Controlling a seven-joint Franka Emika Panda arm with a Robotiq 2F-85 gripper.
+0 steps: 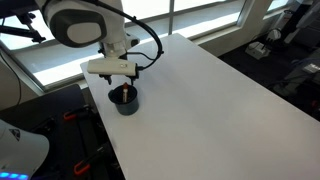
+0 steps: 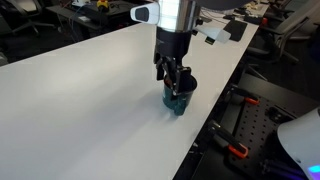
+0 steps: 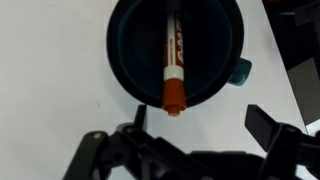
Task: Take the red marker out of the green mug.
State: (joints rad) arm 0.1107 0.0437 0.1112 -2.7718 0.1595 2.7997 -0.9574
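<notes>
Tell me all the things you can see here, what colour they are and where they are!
green mug: one, very dark green, on the table near its edge, right under the gripper
red marker: one, red-orange, inside the mug, its tip up at the rim
table: one, white, under the mug
dark equipment: too blurred to count, dark, past the table's far edge
robot arm: one, white and black, reaching over the table
gripper: one, black, open, just above the mug, with a finger to each side of the marker's tip in the wrist view
</notes>
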